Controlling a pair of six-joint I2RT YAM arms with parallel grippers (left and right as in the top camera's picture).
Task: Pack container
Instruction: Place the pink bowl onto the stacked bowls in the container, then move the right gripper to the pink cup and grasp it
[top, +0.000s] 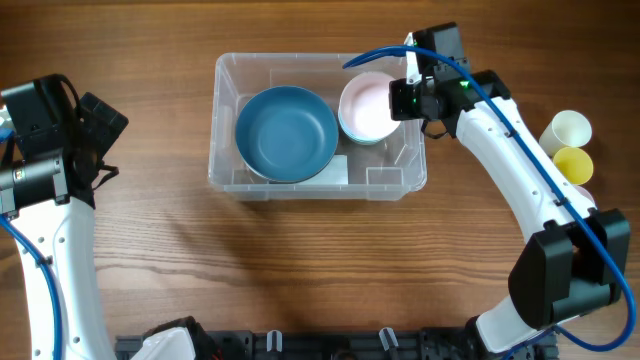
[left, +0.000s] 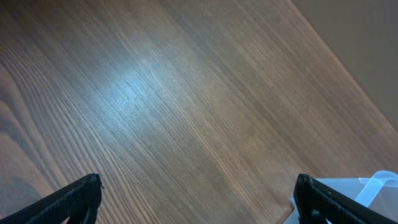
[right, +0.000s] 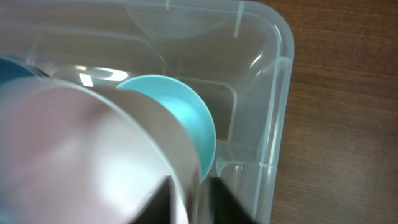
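Note:
The container (top: 316, 190), a clear plastic bin, stands at the table's middle back. A big blue bowl (top: 286, 132) lies in its left part. A pink bowl (top: 365, 108) rests tilted inside a teal bowl (top: 362, 141) in its right part. My right gripper (top: 405, 100) is over the bin's right end. In the right wrist view my right gripper (right: 189, 199) straddles the pink bowl's (right: 74, 149) rim with its jaws a little apart, the teal bowl (right: 180, 106) just behind. My left gripper (top: 100, 118) (left: 199, 190) hangs wide open over bare wood, left of the bin.
A white cup (top: 570, 128) and a yellow cup (top: 573, 162) stand at the right edge, beside my right arm. A black rail (top: 330, 345) runs along the front edge. A corner of the container (left: 373, 186) shows low right in the left wrist view.

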